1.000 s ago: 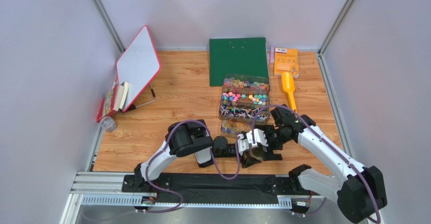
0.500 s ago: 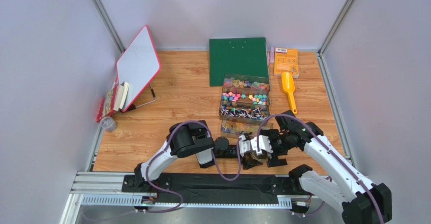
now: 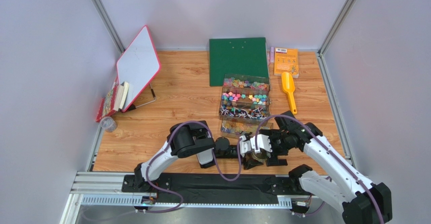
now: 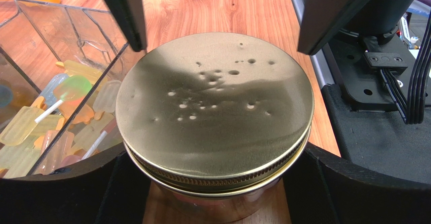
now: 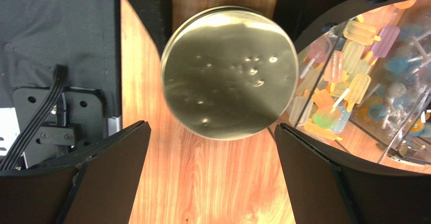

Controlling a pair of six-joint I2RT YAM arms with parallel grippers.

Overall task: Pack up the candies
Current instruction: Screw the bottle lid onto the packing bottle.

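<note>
Table (image 3: 172, 108) room is tight at the near edge: the clear compartment box (image 3: 245, 114) holding the candies (image 3: 244, 97) stands just beyond the jar (image 4: 212, 209). The left claw (image 4: 212, 183) seems clamped on the jar's sides. The right claw (image 5: 212, 178), spread wide, hangs over the gold lid (image 5: 230, 72), so unscrewing looks next.

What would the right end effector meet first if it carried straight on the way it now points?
The gold lid of the jar, probably: it lies straight ahead between the open fingers, though the gap is unclear.
</note>
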